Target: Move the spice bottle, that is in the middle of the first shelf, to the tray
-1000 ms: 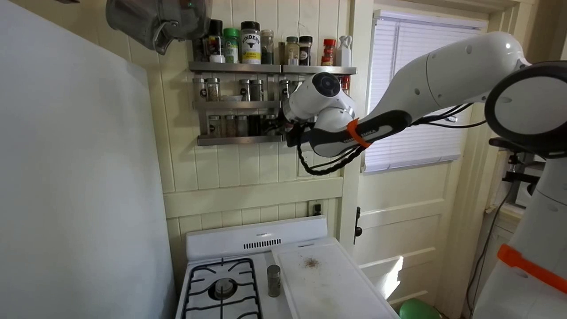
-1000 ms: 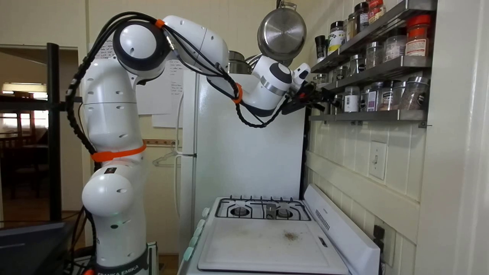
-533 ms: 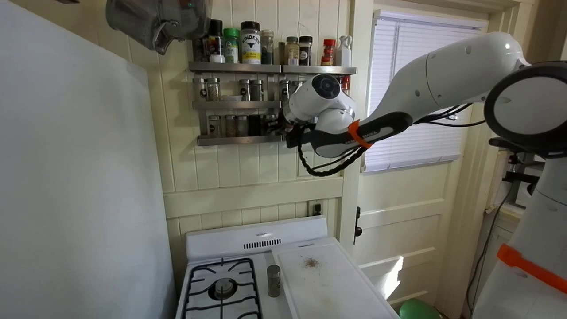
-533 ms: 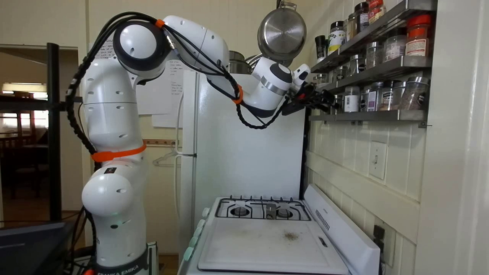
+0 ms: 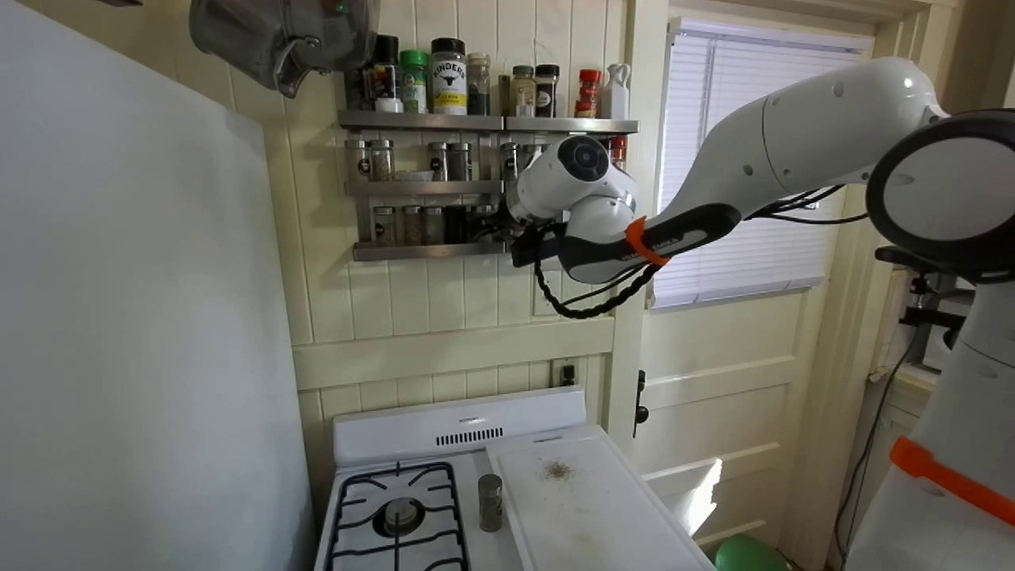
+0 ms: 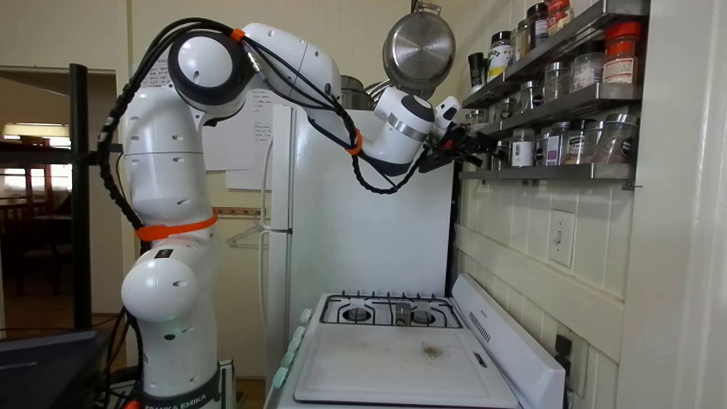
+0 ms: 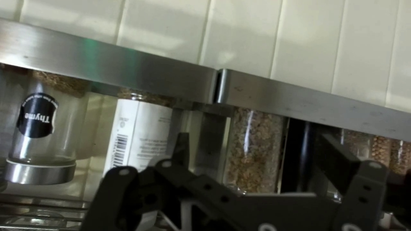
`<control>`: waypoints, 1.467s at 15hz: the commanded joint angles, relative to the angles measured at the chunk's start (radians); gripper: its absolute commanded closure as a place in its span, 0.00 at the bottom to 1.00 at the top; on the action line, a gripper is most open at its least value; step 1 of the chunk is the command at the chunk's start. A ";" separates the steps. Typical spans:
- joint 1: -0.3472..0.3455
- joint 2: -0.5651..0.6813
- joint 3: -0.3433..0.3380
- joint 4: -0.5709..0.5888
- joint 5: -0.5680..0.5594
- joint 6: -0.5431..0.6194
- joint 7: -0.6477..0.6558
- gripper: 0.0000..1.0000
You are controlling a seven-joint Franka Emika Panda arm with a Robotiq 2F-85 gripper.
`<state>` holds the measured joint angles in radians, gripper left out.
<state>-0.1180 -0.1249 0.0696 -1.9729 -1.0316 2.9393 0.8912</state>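
Note:
My gripper (image 7: 253,138) is open in the wrist view, which is upside down. Its fingers are apart in front of a glass jar of brownish flakes (image 7: 255,150) and a black bottle (image 7: 300,154). Neither is visibly gripped. The gripper also shows in both exterior views (image 5: 493,226) (image 6: 480,149), at the lowest shelf, partly covering the jars there. Several small glass jars with greyish caps stand on that shelf. I cannot tell for sure which is the spice bottle. The white tray (image 5: 587,500) lies on the stove below, also in an exterior view (image 6: 392,363).
A grey-capped jar (image 5: 490,503) stands beside the tray, near the black burner grate (image 5: 400,515). A Thyme jar (image 7: 45,128) and a white-labelled jar (image 7: 138,134) are beside the gripper. The lowest shelf's edge (image 5: 428,251) and the middle shelf (image 5: 424,188) bound the jars.
My wrist has sunk slightly, with the gripper staying by the lowest shelf. The jar on the stove and the tray have not moved.

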 commanded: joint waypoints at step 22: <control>-0.019 0.013 0.017 0.051 -0.250 -0.016 0.357 0.00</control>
<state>-0.1305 -0.1219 0.0753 -1.9426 -1.2332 2.9451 1.1705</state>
